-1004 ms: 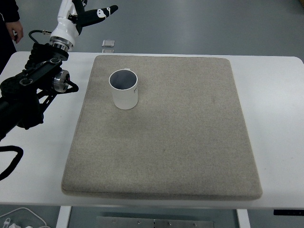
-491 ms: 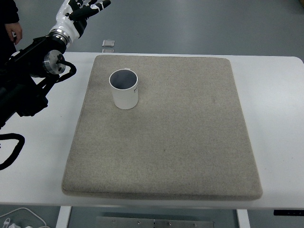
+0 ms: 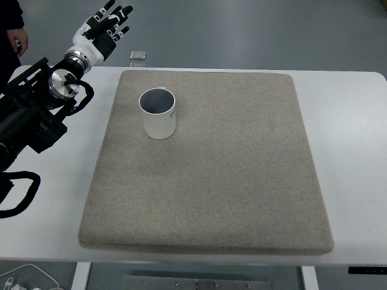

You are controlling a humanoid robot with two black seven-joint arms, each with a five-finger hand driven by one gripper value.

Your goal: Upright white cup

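Left hand point(image 3: 103, 30): fingers point(image 3: 115, 13) extended and slightly fanned, holding nothing, raised past the table's far left corner. Black left arm point(image 3: 33, 112) runs back over the table's left side to the picture's left edge. White cup point(image 3: 158, 113) stands upright, mouth up, on the grey mat point(image 3: 208, 181), near the mat's far left corner; well apart from the hand. Cup interior shows dark, nothing seen inside. Mat lies flat on the white table point(image 3: 351, 151). Person's hand point(image 3: 22, 39) at top left.
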